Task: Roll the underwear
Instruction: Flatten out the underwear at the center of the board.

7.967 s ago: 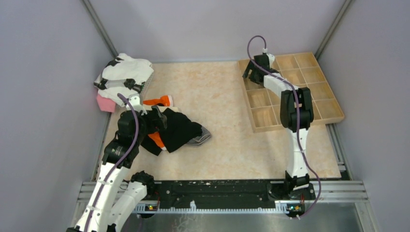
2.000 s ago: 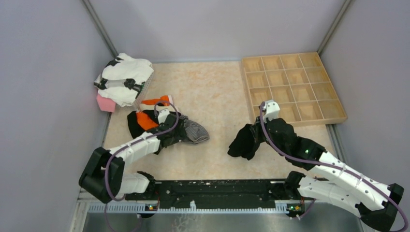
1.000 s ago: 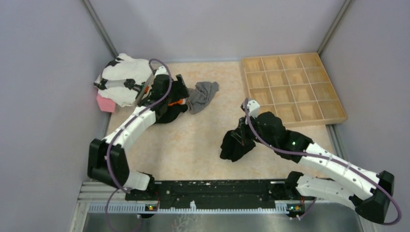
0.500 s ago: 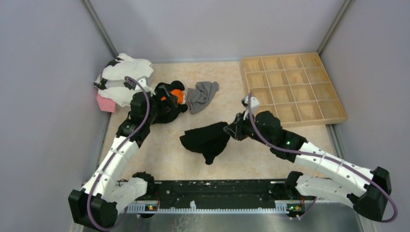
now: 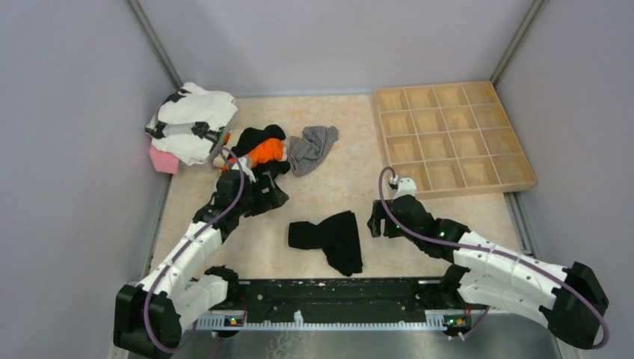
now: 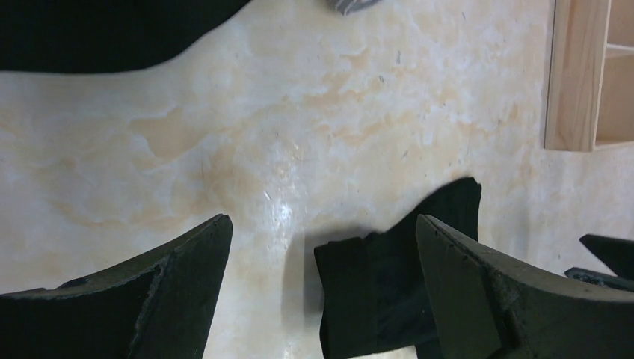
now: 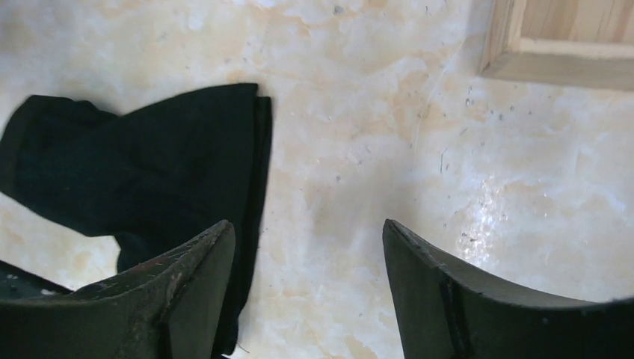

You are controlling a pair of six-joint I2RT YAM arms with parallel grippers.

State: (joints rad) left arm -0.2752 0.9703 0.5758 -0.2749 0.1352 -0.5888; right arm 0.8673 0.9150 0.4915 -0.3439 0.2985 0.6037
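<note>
Plain black cloth underwear (image 5: 329, 238) now dropped flat, laying-out step. My right pincer (image 7: 306, 228) agape, empty; left pincer (image 6: 321, 221) likewise. Next: pinch edge, roll.

Wooden tray (image 5: 430, 87) with a grid of square compartments, back right of marbled beige table (image 5: 336, 112). Back left corner: heap of white cloth with black patches (image 5: 191, 120), a pink block (image 5: 161, 159) showing under its near edge. Just right of the heap, crumpled orange cloth (image 5: 265, 152).
</note>
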